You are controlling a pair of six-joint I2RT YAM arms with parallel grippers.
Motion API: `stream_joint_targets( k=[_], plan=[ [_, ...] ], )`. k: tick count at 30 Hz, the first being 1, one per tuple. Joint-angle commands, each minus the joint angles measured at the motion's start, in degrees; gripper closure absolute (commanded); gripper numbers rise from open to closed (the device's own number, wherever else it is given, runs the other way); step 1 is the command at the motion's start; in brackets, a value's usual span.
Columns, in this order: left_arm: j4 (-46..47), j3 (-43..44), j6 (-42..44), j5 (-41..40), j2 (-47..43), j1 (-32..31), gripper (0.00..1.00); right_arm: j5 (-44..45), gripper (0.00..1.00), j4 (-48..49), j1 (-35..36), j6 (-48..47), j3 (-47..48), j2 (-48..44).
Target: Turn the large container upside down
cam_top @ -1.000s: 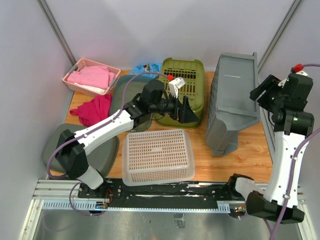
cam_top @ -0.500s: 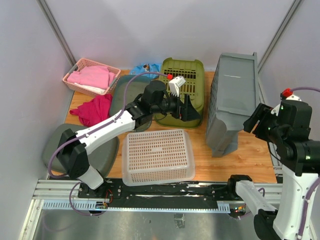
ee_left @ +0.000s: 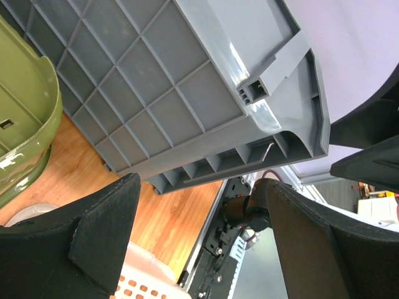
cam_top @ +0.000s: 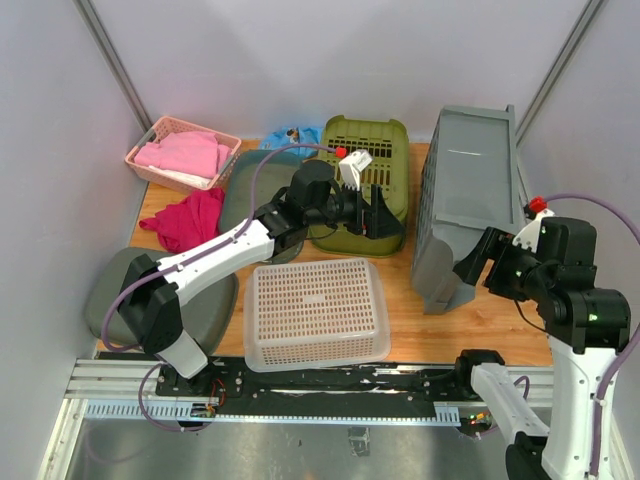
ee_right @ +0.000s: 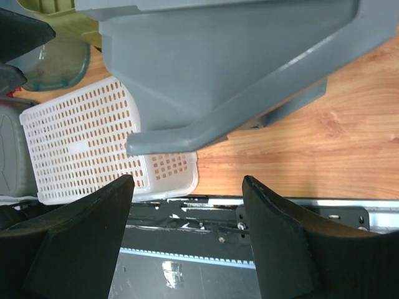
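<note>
Top view: the large container [cam_top: 470,190] lies tipped on its side at the right of the desk [cam_top: 500,310], ribbed underside facing left; left claw [cam_top: 385,225] spread, near that underside; right claw [cam_top: 478,265] spread at its near end
Left wrist: grid ribs and rim lip ahead of the spread fingers; nothing gripped
Right wrist: near rim flange ahead of the spread fingers; not pinched
Handling: likely stiff, light but bulky; smooth walls may slip; the rim lip looks the best hold
</note>
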Motion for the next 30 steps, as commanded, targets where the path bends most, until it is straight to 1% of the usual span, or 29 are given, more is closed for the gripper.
stream_joint_targets(
  k=[1, 3, 11, 13, 16, 17, 21, 23, 24, 27, 30],
  plan=[
    [2.65, 0.20, -0.31, 0.04, 0.38, -0.52, 0.14, -3.48, 0.28, 5.71, 0.98, 1.12, -2.45, -0.54],
    [2.53, 0.28, -0.30, 0.21, 0.60, -0.52, 0.14, -3.69, 0.28, 6.09, 1.25, 1.13, -2.81, -0.02],
    [2.70, 0.84, -0.39, 0.22, 1.72, -0.61, 0.14, 2.50, 0.27, 6.01, 5.25, 1.22, -2.38, 2.34],
    [2.65, 1.22, -0.39, 0.45, 2.23, -0.61, 0.14, 5.27, 0.27, 6.38, 7.98, 1.51, -2.63, 3.22],
    [2.29, 1.50, -0.30, 0.60, 2.70, -0.61, 0.14, 12.38, 0.27, 5.11, 12.61, 1.69, -0.66, 5.62],
    [2.18, 1.47, -0.24, 0.49, 2.83, -0.61, 0.14, 14.70, 0.29, 4.36, 14.85, 1.92, -0.08, 6.43],
    [2.01, 2.06, -0.22, 0.45, 3.49, -0.61, 0.14, 24.74, 0.39, 1.94, 24.49, 4.29, 0.93, 9.32],
    [2.03, 2.25, -0.29, 0.65, 3.90, -0.60, 0.14, 29.48, 0.41, 0.22, 28.22, 6.00, 1.30, 10.55],
    [2.07, 2.26, -0.30, 0.67, 3.91, -0.61, 0.14, 31.76, 0.41, -0.49, 29.47, 6.61, 1.54, 11.12],
    [2.00, 2.19, -0.23, 0.65, 4.00, -0.61, 0.14, 36.76, 0.36, -2.08, 31.50, 8.09, 1.86, 12.28],
    [1.92, 2.18, -0.17, 0.81, 4.13, -0.61, 0.14, 37.89, 0.30, -1.06, 31.76, 7.42, 0.96, 12.46]
  ],
)
